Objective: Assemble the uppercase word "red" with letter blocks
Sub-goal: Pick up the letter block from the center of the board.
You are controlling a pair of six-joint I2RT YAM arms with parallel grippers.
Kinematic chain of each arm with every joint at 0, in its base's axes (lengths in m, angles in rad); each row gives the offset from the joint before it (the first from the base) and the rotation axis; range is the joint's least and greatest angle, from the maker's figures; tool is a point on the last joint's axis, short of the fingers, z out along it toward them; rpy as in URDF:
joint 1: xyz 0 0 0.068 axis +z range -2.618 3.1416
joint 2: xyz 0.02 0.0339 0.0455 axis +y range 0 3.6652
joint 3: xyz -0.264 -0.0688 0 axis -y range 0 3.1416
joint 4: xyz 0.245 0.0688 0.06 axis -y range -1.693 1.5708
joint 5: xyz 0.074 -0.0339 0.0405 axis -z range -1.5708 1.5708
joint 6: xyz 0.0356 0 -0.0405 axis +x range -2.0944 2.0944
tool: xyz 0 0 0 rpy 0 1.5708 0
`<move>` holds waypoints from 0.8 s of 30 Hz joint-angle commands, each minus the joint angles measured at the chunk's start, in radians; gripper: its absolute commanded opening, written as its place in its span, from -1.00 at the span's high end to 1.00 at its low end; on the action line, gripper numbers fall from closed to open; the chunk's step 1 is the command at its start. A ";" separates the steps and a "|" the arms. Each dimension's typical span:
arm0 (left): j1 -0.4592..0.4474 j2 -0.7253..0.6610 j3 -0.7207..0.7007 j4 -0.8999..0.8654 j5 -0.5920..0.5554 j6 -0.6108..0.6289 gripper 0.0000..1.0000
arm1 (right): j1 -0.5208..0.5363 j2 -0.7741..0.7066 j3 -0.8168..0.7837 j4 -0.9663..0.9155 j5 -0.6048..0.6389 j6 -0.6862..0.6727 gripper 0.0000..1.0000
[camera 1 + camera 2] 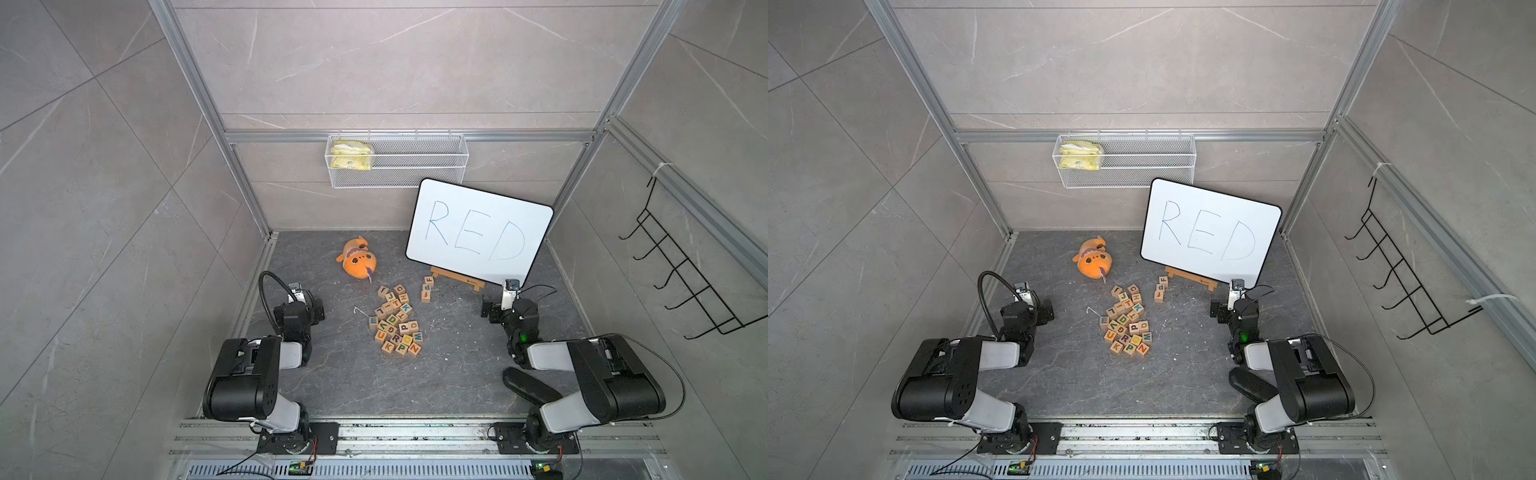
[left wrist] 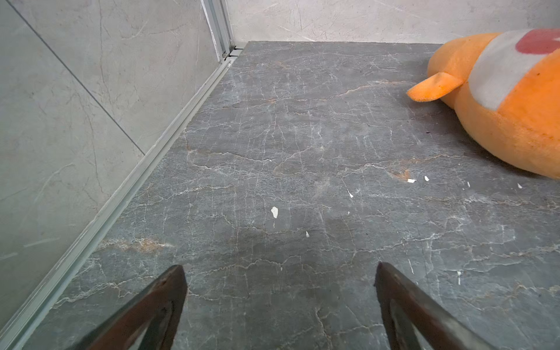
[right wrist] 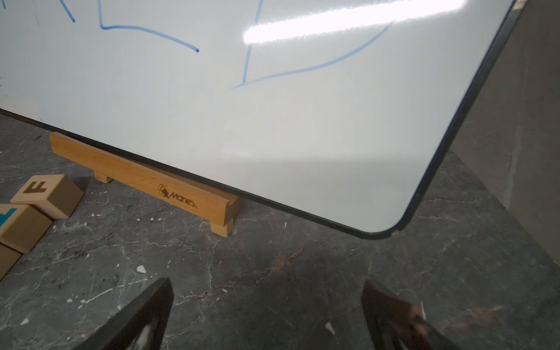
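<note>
Dark grey veined tabletop (image 1: 340, 382), pale tiled walls (image 1: 374, 62) around it. Landmark: the pile of letter blocks (image 1: 395, 320) mid-table.

Left of the pile, well apart from it: left gripper (image 2: 280, 269), jaws spread wide, nothing between them, bare table beneath. Right of the pile, also well apart: right gripper (image 3: 268, 283), jaws likewise wide and empty.

Inside the pile: purple R (image 1: 396, 338) toward the near end, touching an orange O (image 1: 407, 340); green D (image 1: 392, 319) about the middle; an E (image 1: 372, 321) on the left edge (colour unreadable at this size). All three sit packed among other letters.

Just beyond the pile, to its right: a short row of three blocks (image 1: 427, 289), the farthest an F (image 3: 45, 194). Beyond the pile, to its left: an orange plush toy (image 1: 357, 261). Farther right: whiteboard (image 1: 478, 230) with blue RED, on a wooden easel (image 1: 457, 280). Farthest, on the back wall: wire basket (image 1: 415, 174) holding a yellow packet (image 1: 351, 156).
</note>
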 commanded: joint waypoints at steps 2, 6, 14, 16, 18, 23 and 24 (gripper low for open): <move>0.006 -0.007 0.003 0.047 0.008 -0.011 -1.00 | -0.001 0.009 0.018 0.000 -0.006 0.004 -1.00; 0.006 -0.007 0.002 0.048 0.009 -0.011 -1.00 | -0.001 0.009 0.018 0.001 -0.005 0.004 -1.00; 0.006 -0.007 0.003 0.047 0.009 -0.011 -1.00 | -0.001 0.009 0.019 0.000 -0.005 0.004 -1.00; 0.006 -0.006 0.004 0.046 0.008 -0.013 -1.00 | -0.001 0.009 0.020 0.001 -0.005 0.004 -1.00; 0.006 -0.005 0.005 0.045 0.014 -0.013 -1.00 | -0.001 0.009 0.019 0.001 -0.006 0.004 -1.00; 0.006 -0.009 0.000 0.050 0.013 -0.012 -1.00 | 0.001 0.002 0.018 0.003 0.010 0.005 -1.00; 0.006 -0.011 -0.003 0.055 0.013 -0.007 -1.00 | 0.001 -0.013 0.023 -0.013 0.035 0.014 -1.00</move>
